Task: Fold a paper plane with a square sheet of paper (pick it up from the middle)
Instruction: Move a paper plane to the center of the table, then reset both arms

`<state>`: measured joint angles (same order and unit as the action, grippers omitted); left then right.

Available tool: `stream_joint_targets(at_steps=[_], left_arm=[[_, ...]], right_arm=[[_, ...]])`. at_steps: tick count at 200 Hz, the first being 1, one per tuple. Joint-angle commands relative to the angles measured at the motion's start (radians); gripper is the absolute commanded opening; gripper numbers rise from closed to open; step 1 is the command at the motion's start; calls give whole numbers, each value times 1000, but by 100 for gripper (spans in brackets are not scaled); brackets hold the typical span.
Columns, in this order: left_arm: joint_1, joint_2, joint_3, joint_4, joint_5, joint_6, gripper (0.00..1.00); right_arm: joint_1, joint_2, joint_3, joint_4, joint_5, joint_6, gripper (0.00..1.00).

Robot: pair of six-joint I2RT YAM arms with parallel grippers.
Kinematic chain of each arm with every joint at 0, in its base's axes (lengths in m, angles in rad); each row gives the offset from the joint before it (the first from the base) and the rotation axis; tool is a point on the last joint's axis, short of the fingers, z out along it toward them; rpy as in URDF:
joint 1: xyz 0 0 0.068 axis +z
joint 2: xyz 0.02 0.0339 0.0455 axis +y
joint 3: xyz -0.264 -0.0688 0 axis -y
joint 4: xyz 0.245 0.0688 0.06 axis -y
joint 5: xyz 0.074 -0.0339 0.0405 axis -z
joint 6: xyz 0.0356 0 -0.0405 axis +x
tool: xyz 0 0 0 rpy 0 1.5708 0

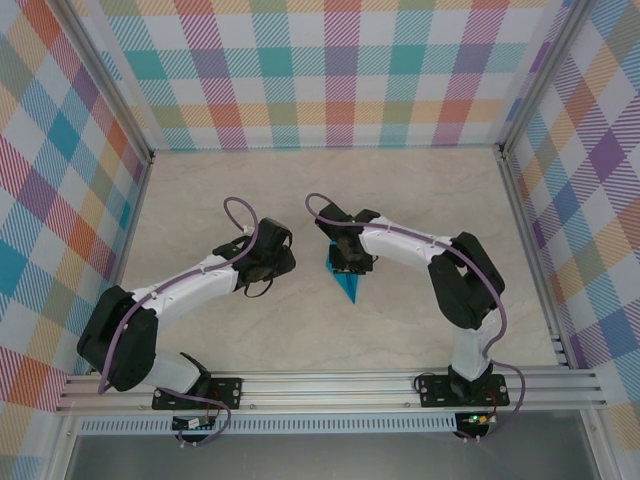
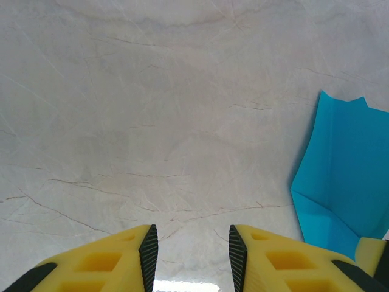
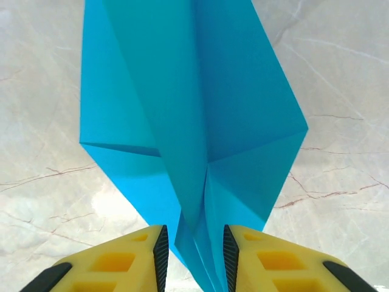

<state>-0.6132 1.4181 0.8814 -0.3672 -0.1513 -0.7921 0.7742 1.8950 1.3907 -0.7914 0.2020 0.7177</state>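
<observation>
Right gripper (image 3: pixel 194 258): jaws partway apart, and a narrow fold of the paper plane (image 3: pixel 182 109) runs right down between the black pads (image 3: pixel 163 252). Pinching it or only flanking it? Can't tell from here.
Left gripper (image 2: pixel 192 258): partway open as well, yellow fingers (image 2: pixel 103 261) spread with bare tabletop showing between them, nothing in its grasp.
Paper plane: teal-blue and folded into a dart, with a centre crease down the length and angled flaps on either side. From overhead it lies around mid-table (image 1: pixel 348 285), the visible pointed end aimed at the near edge and the rest tucked under the right wrist.
From the left wrist: the plane (image 2: pixel 343 182) sits off at the right edge, flat on the surface and apart from the left fingers.
Arms: seen from above, both reach inward to the middle of the table, the left wrist just beside the right one.
Table (image 1: pixel 250 190): pale, marbled, thin veins running across it.
Surround: bright plaid walls (image 1: pixel 340 70) on three sides.
</observation>
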Motion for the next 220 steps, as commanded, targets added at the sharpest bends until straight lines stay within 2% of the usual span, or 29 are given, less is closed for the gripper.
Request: stream_joint_targets(at_steps=[1, 36, 90, 108, 131, 146, 151, 172, 202, 220], left_arm=[[12, -26, 27, -33, -19, 22, 39], [12, -38, 25, -29, -36, 37, 40], [12, -135, -25, 11, -102, 96, 49], [13, -172, -44, 16, -156, 121, 59], [15, -220, -63, 18, -220, 158, 83], [16, -251, -73, 9, -273, 173, 93], [16, -261, -74, 4, -292, 179, 99], [18, -300, -79, -34, -388, 200, 100], [24, -363, -116, -51, -518, 235, 100], [46, -392, -149, -31, -544, 288, 100]], right_arm=[[7, -65, 15, -20, 10, -18, 32], [7, -211, -58, 41, 50, -34, 37], [7, -536, -279, 126, 331, -90, 51], [4, -640, -354, 150, 441, -115, 59], [-25, -737, -424, 169, 567, -138, 77], [-81, -767, -458, 179, 580, -149, 81], [-99, -772, -466, 174, 584, -146, 81], [-183, -799, -528, 216, 607, -170, 83], [-270, -869, -693, 469, 605, -352, 87], [-322, -888, -774, 582, 601, -397, 100]])
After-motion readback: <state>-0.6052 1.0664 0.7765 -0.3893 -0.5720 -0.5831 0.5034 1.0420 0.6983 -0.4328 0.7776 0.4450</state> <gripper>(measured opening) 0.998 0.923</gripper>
